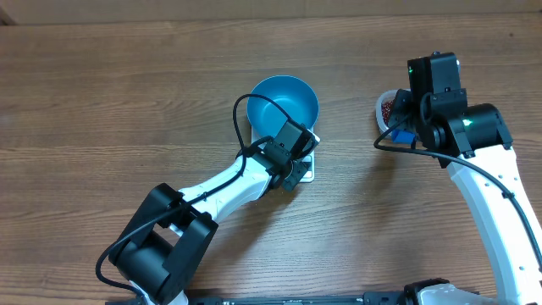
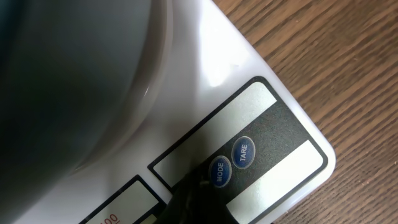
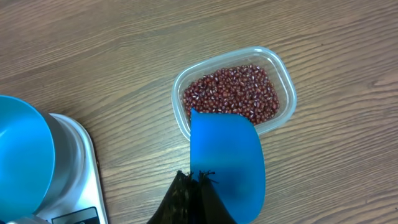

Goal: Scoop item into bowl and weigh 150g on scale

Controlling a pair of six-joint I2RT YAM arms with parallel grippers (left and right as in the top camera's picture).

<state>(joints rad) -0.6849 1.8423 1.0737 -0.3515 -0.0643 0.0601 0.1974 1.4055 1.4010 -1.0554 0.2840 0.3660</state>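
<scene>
The bright-blue bowl (image 1: 284, 103) stands on the white scale (image 1: 306, 168). My left gripper (image 1: 294, 172) is shut and empty, low over the scale's button strip. In the left wrist view its dark tip (image 2: 191, 194) rests on the panel (image 2: 283, 146) right beside the MODE button (image 2: 218, 172), with TARE (image 2: 243, 152) just past it. My right gripper (image 3: 199, 176) is shut on the handle of a small blue scoop (image 3: 227, 158). The scoop hangs over the near rim of a clear tub (image 3: 285, 74) of red-brown beans (image 3: 231, 93). I see no beans in the bowl (image 3: 22, 155).
The tub (image 1: 383, 106) sits on the wooden table right of the scale, half hidden under my right arm (image 1: 461, 127). My left arm (image 1: 220, 191) crosses the table from the front left. The scale's corner (image 2: 320, 155) sits close to bare wood.
</scene>
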